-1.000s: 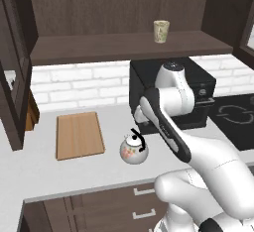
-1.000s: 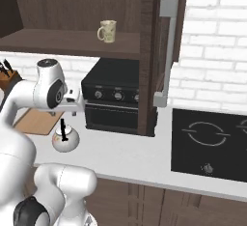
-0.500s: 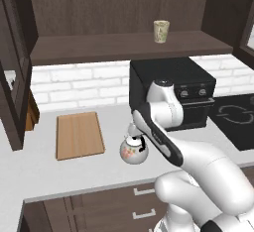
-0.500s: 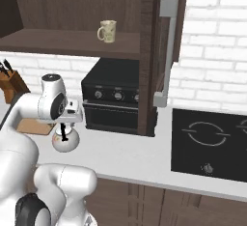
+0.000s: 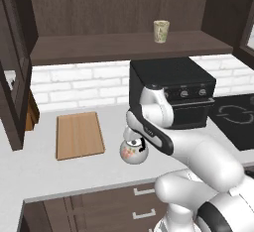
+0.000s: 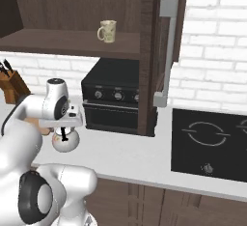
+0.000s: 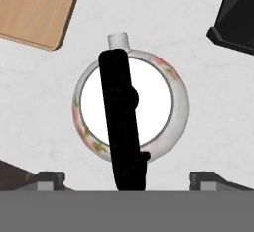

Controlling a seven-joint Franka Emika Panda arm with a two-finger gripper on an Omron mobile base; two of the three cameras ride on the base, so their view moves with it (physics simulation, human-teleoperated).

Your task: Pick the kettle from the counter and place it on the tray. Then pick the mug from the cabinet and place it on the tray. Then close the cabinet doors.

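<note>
The kettle (image 5: pixel 133 151) stands on the surface (image 5: pixel 74 171), right of the tray (image 5: pixel 78 135) and before the oven (image 5: pixel 171 92). The mug (image 5: pixel 160 31) sits on the cabinet (image 5: pixel 119 8) shelf above.

Hand view: tray (image 7: pixel 37 8) cut by frame edge at 11 o'clock. Black handle hides kettle (image 7: pixel 158 102) lid centre. Left base view: arm covers kettle top.

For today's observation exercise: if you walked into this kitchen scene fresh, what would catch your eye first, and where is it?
First, the white arm bent low over the kettle on the counter, its gripper open just above the black handle. Next, the wooden tray lying beside the kettle, and the lone mug on the open cabinet's shelf.
</note>
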